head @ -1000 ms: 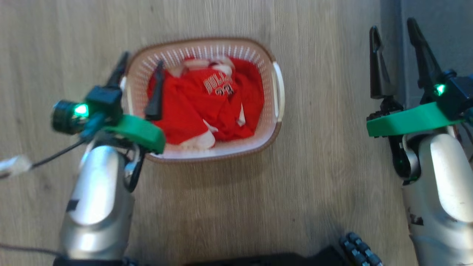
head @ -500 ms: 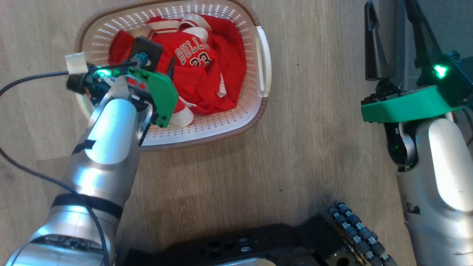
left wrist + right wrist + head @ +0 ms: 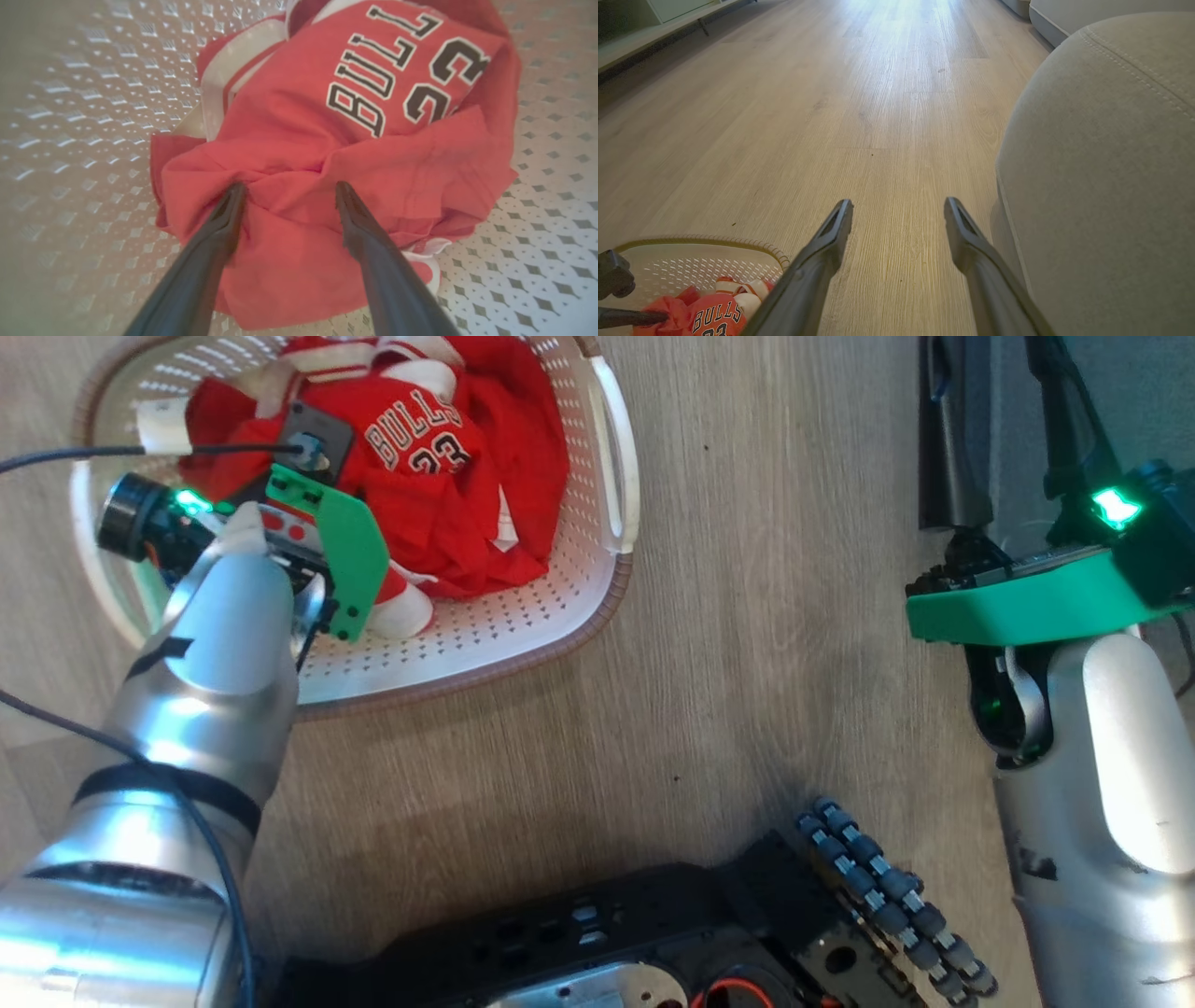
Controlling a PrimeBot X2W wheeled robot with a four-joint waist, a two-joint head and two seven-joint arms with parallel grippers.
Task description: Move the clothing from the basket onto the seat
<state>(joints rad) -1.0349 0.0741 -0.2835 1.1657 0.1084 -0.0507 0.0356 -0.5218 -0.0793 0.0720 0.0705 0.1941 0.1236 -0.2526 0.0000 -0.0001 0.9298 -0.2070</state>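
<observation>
Bright red fabric clothing w/ white trim lies bunched in the cream perforated plastic basket w/ brown woven-look rim. The basket sits on the pale wood-look floor, apart from the big grey upholstered seat off to the robot's right. Going by the folds it's soft, light, floppy stuff: no stiffness, nothing fragile, prob. a bit slick. It'll drape and trail when lifted, and a thin pinch may slip or bring up one layer only. Best hold imo is a thick raised fold near the middle of the heap, not a hem or the white trim edge. The left hand is down in the basket, fingers spread apart. Its tips are dug into a ridge of red cloth just short of the "BULLS 23" lettering, one each side, nothing clamped yet. The right hand hangs over the floor just beside the seat, fingers apart, empty. Orientation: the heap's crumpled, so no clean axis, but as far as I can tell it stretches roughly along the basket's length. The lettering reads near enough upright from the robot's side, w/ the white collar end twd the far rim and the hem end twd the robot.
</observation>
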